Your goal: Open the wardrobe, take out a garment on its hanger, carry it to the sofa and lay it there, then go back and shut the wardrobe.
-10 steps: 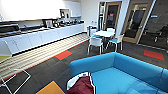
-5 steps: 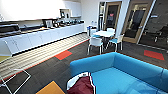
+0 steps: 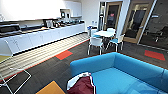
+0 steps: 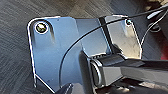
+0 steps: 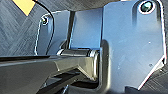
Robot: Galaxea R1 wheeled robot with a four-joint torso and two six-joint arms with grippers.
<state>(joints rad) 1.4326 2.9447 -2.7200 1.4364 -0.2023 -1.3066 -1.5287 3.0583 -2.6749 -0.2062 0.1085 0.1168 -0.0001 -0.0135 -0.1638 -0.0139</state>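
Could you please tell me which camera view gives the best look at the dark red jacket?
The head view: the jacket lies on the blue sofa near its left end, with a white sleeve showing. Both wrist views take in the robot's own dark plate and carpet, nothing of the jacket.

— What's on the sofa (image 3: pixel 140 72)?
— The garment (image 3: pixel 82 85), dark red with a white sleeve showing, lies crumpled on the seat at the sofa's left end, close to the front edge.
— And the sofa itself?
— Bright blue, with a rounded backrest curving from the left end round toward the right.
— The hanger?
— Can't make it out under the cloth.
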